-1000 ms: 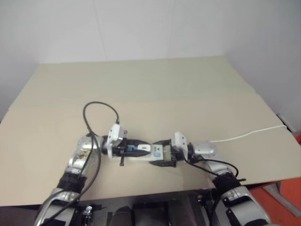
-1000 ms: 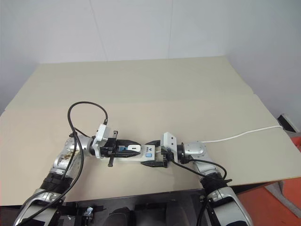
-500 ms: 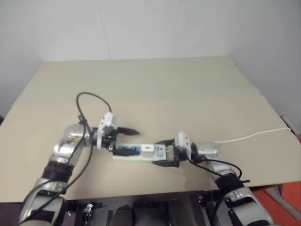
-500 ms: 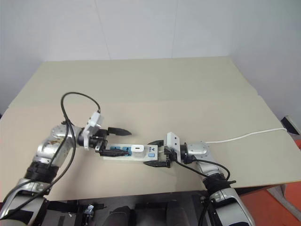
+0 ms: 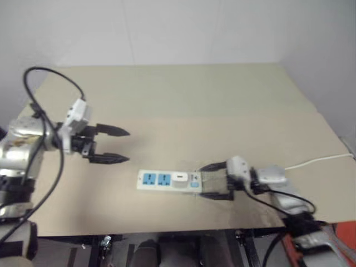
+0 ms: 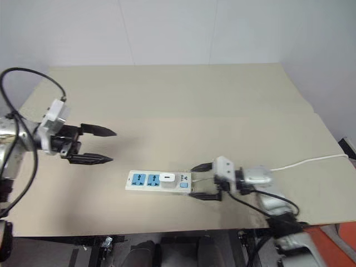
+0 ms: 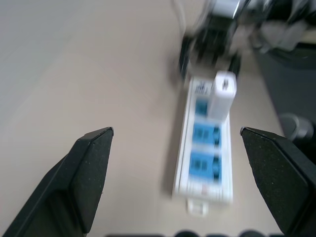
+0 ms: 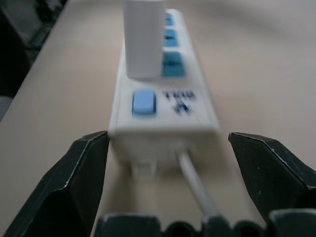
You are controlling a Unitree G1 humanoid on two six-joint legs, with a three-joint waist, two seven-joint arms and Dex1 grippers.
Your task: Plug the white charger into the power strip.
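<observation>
The power strip (image 5: 161, 180) lies flat near the table's front edge, its two left blue sockets free. In the third socket, next to the blue switch (image 8: 143, 102), stands the white charger (image 5: 179, 178), upright and held by nothing. My left gripper (image 5: 123, 146) hovers open well to the left of the strip and above the table, pointing toward it; the left wrist view looks down the strip (image 7: 206, 163) to the charger (image 7: 223, 93). My right gripper (image 5: 204, 181) is open at the strip's cord end, and its fingertips (image 8: 94, 148) flank that end without touching.
The strip's thin white cord (image 5: 320, 161) runs right, over the table's right edge. The beige table (image 5: 183, 105) stretches wide behind the strip, with its front edge (image 5: 167, 228) close in front of it.
My left gripper opened, let go of the charger, and drew away left and upward. The right gripper slid back right off the strip's end. The charger stays standing in its socket.
</observation>
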